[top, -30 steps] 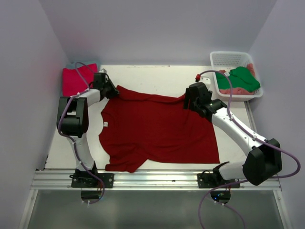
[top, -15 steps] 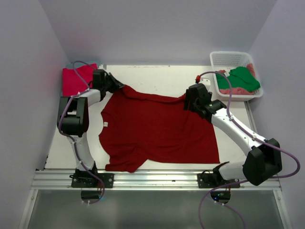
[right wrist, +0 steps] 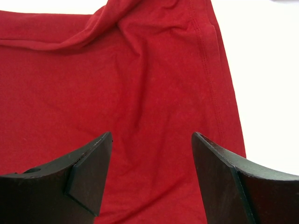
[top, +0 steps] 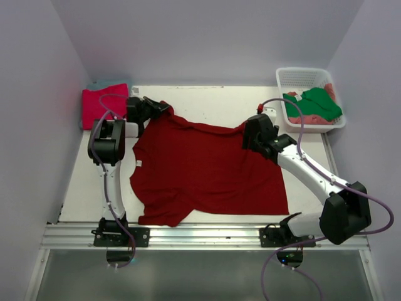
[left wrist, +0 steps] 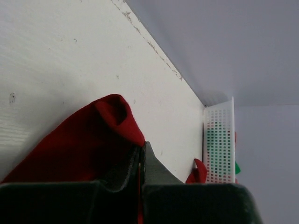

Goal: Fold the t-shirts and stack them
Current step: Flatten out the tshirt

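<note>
The left gripper [left wrist: 141,148] is pinched shut on a bunched corner of the soft dark red t-shirt [top: 207,169] spread across the white table [top: 213,100]; the right gripper [right wrist: 152,135] hovers wide open over its far right edge, gripping nothing. Best play, I'd say: right clamps that seam, then both lift evenly. The left wrist camera shows the pinch up close; only overhead shows the whole shirt.

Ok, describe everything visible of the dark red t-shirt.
The dark red t-shirt is soft, plain cloth with stitched seams, spread mostly flat and lightly wrinkled across the white table, with a small white tag by its left edge. Its far left corner is bunched up, pinched in the shut left hand. The right hand sits open over its far right corner.
</note>
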`<state>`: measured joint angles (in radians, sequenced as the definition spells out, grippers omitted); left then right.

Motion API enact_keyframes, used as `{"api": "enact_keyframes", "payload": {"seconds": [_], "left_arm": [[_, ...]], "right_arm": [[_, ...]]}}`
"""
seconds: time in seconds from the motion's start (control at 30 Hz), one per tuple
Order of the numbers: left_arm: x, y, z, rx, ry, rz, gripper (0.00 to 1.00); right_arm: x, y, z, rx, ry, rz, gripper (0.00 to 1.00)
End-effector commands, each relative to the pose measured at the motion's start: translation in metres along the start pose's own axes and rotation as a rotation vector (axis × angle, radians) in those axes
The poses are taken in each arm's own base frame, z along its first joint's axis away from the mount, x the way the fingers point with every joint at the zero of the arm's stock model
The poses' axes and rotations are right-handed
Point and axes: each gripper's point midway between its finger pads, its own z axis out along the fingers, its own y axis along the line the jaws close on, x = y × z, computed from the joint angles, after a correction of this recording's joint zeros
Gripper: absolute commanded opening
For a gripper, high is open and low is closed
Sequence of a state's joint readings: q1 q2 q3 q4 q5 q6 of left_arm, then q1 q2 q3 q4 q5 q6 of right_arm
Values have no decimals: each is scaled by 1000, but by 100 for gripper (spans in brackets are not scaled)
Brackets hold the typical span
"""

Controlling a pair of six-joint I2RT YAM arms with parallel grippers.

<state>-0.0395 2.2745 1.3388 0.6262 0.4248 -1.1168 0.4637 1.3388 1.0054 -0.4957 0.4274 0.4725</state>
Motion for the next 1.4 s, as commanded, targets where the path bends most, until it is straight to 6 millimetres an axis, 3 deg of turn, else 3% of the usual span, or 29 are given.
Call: {"api": "enact_keyframes", "payload": {"seconds": [0.0,0.03,0.1,0.23,0.33,0.47,0.57,0.6,0.63,0.67,0.7,0.87,0.9,0.93,1.0,1.03,1.1,1.13,1.23,1.27,1.3,1.37], "left_arm": [[-29,-43,4,266,-90,-66,0],[-26,-36,9,286,-87,-80,0],[-31,-45,10,360,-95,-111,0],[-35,-40,21,421,-109,-145,0],[-41,-44,18,476,-152,-165,0],[-53,-62,-1,617,-232,-195,1],[-59,-77,-11,673,-256,-165,14],[-61,-80,-13,678,-258,-149,40],[-62,-89,-17,692,-254,-126,59],[-64,-92,-19,688,-258,-108,72],[-65,-94,-20,683,-262,-96,99],[-62,-121,-44,702,-255,17,100],[-56,-116,-48,680,-247,24,100],[-57,-133,-59,700,-247,60,100],[-46,-124,-65,636,-231,98,100],[-48,-143,-80,654,-247,135,100],[-34,-132,-91,589,-242,183,100],[-37,-152,-108,608,-273,227,100],[-24,-154,-129,520,-286,312,100],[-16,-148,-128,473,-270,338,100],[-10,-154,-139,465,-262,353,100],[3,-147,-144,414,-220,373,100]], "right_arm": [[-7,0,-5,-9,-34,45,72],[-4,-2,-4,-8,-27,47,72],[0,-1,-5,-15,-20,49,72],[7,-5,-6,-9,-9,47,72],[9,-6,-7,-13,-11,45,72],[10,-4,-5,-27,-18,50,72],[11,-3,-2,-29,-15,45,73],[11,-1,-1,-33,-17,47,74],[11,-1,0,-32,-17,48,74],[11,0,1,-38,-15,49,75],[12,3,3,-47,-12,49,77],[9,10,8,-67,-18,52,82],[6,9,8,-59,-29,52,82],[3,9,9,-51,-38,54,82],[-9,12,9,-56,-73,60,83],[-12,11,13,-34,-81,60,83],[-32,15,13,-25,-120,68,83],[-35,14,19,6,-128,64,83],[-63,17,28,47,-171,94,84],[-57,17,43,77,-138,82,84],[-76,22,44,73,-160,104,84],[-73,19,68,123,-112,109,84]]}}
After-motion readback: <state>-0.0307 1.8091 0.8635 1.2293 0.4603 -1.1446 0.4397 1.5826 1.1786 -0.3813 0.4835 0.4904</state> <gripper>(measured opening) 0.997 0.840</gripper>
